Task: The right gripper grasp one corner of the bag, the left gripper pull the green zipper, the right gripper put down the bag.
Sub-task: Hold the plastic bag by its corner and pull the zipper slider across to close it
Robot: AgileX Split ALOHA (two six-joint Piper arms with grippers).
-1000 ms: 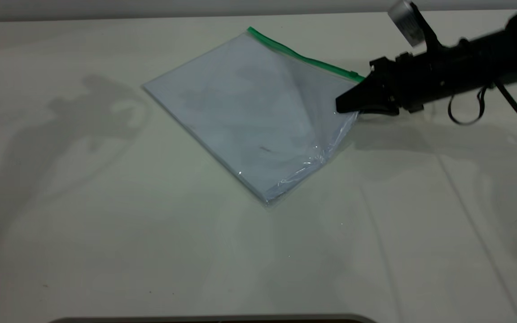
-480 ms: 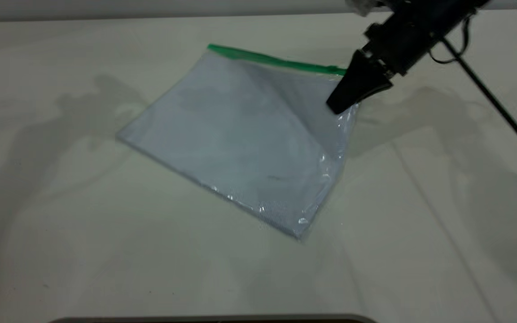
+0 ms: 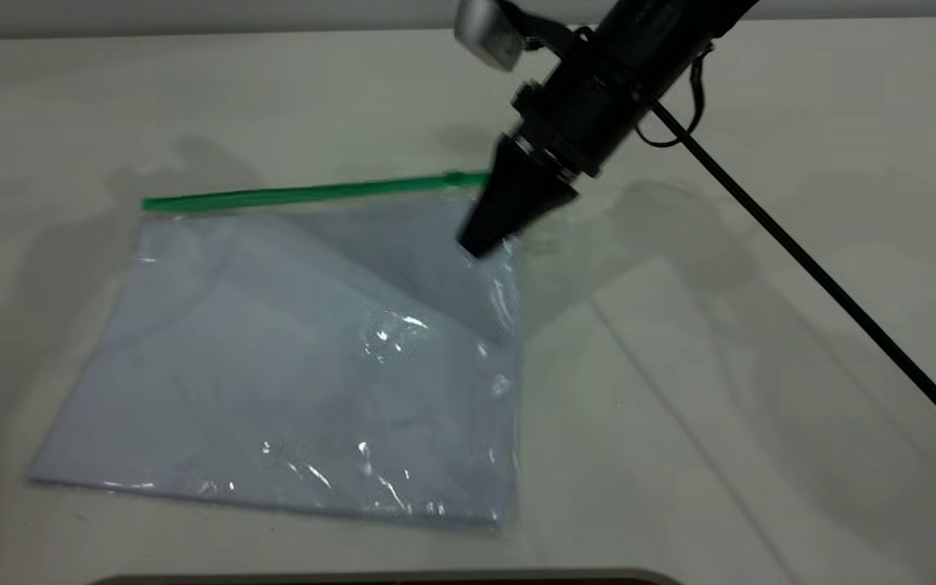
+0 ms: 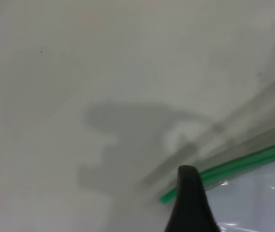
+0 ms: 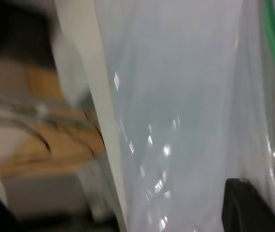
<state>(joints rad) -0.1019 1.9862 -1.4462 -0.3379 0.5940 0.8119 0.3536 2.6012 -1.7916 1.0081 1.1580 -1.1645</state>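
- Only the exterior view shows the whole bag (image 3: pixel 289 357): the right gripper (image 3: pixel 480 242) is closed on its corner next to the end of the green zipper (image 3: pixel 305 193), and this corner is lifted from the table (image 3: pixel 760 244).
- From the gripper the bag goes down and to the left arm's side; its far edge lies on the table.
- The left wrist view shows the other zipper end (image 4: pixel 234 166); the left gripper is high over the table; I cannot tell how far it is open.
- The bag is clear, shiny, wrinkled, with white paper inside.

Right claw (image 3: pixel 480 240) clamped, angled downward
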